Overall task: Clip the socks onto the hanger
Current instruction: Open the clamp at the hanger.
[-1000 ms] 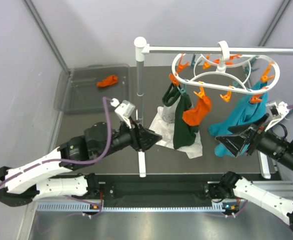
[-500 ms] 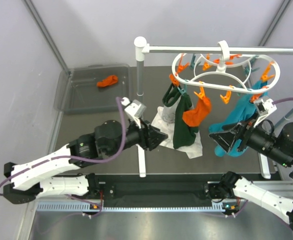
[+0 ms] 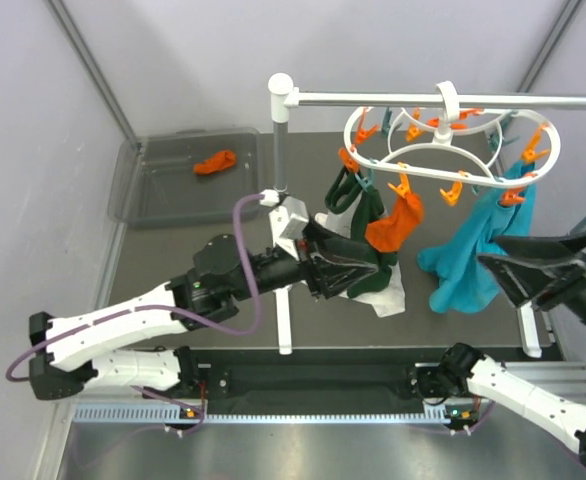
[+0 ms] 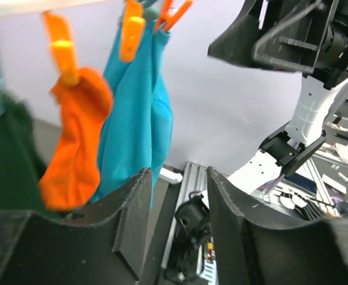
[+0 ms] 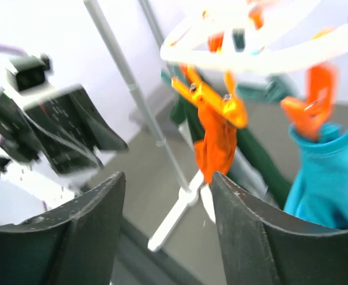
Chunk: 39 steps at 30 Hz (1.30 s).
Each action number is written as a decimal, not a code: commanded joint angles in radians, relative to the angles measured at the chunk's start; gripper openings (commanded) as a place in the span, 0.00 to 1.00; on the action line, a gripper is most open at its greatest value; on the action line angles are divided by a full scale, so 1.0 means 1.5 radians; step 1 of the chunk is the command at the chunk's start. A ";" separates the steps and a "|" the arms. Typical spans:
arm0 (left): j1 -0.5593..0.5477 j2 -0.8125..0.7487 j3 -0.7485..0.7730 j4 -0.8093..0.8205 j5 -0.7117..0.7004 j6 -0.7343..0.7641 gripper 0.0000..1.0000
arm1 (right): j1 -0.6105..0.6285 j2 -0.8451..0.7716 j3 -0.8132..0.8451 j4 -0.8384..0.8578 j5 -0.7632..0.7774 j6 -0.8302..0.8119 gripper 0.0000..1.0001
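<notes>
The white oval hanger (image 3: 428, 160) hangs by its hook from the pole rail, with orange and teal clothespins around its rings. One orange sock (image 3: 395, 225) hangs clipped from it; it also shows in the left wrist view (image 4: 76, 142) and the right wrist view (image 5: 217, 145). The second orange sock (image 3: 215, 161) lies in the grey bin at the back left. My left gripper (image 3: 358, 268) is open and empty, just below and left of the hanging sock. My right gripper (image 3: 523, 268) is open and empty, raised at the right, beside the teal cloth (image 3: 473, 245).
A dark green cloth (image 3: 363, 250) and the teal cloth hang from the hanger. A white cloth (image 3: 391, 292) lies on the table under them. The white pole rail (image 3: 443, 100) stands on upright posts (image 3: 279, 230). The grey bin (image 3: 153, 190) sits at the back left.
My left gripper has moved right, up to the hanging orange sock and green cloth. My right gripper has risen and pulled back right, away from the teal cloth.
</notes>
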 commanded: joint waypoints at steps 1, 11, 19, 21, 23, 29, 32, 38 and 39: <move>-0.005 0.060 0.023 0.130 0.067 0.058 0.50 | 0.007 -0.019 0.022 0.064 0.050 -0.035 0.59; -0.043 0.230 0.060 0.373 0.022 0.279 0.64 | 0.007 -0.027 0.013 0.130 0.047 -0.057 0.51; -0.047 0.371 0.136 0.480 0.006 0.454 0.64 | 0.007 -0.012 0.007 0.122 0.004 -0.105 0.45; -0.047 0.402 0.143 0.520 -0.014 0.482 0.67 | 0.008 -0.016 -0.002 0.126 -0.008 -0.125 0.45; -0.047 0.431 0.161 0.554 -0.055 0.491 0.68 | 0.007 -0.024 -0.009 0.128 -0.009 -0.134 0.46; -0.047 0.472 0.191 0.604 -0.157 0.456 0.53 | 0.008 -0.028 -0.008 0.118 -0.001 -0.159 0.46; -0.048 0.484 0.194 0.635 -0.175 0.445 0.44 | 0.007 -0.029 -0.007 0.114 0.003 -0.168 0.46; -0.047 0.511 0.224 0.661 -0.191 0.446 0.47 | 0.007 -0.023 -0.013 0.111 0.004 -0.191 0.46; -0.048 0.516 0.225 0.662 -0.188 0.446 0.47 | 0.008 -0.018 -0.015 0.110 0.007 -0.197 0.46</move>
